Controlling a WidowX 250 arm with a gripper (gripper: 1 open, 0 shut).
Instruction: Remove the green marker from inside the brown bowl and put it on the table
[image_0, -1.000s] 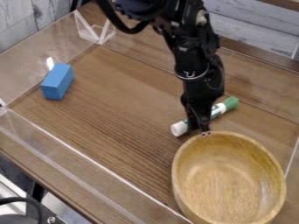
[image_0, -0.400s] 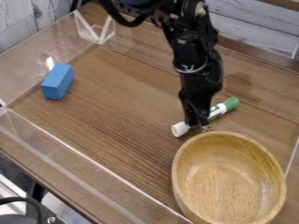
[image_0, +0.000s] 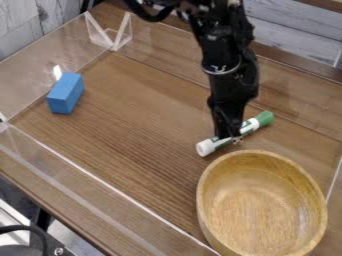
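Observation:
The green marker (image_0: 250, 124) lies flat on the table (image_0: 134, 135), just beyond the far rim of the brown bowl (image_0: 203, 186); its white end points to the near left and its green cap to the far right. The bowl, at the near right, holds nothing. My gripper (image_0: 222, 137) points down over the middle of the marker and hides part of the barrel. Its fingers are shut together, close above the marker, and I see no grip on it.
A blue block (image_0: 64, 92) rests on the table at the far left. Clear acrylic walls (image_0: 38, 160) run along the table's edges. The dark arm (image_0: 221, 45) comes down from the top middle.

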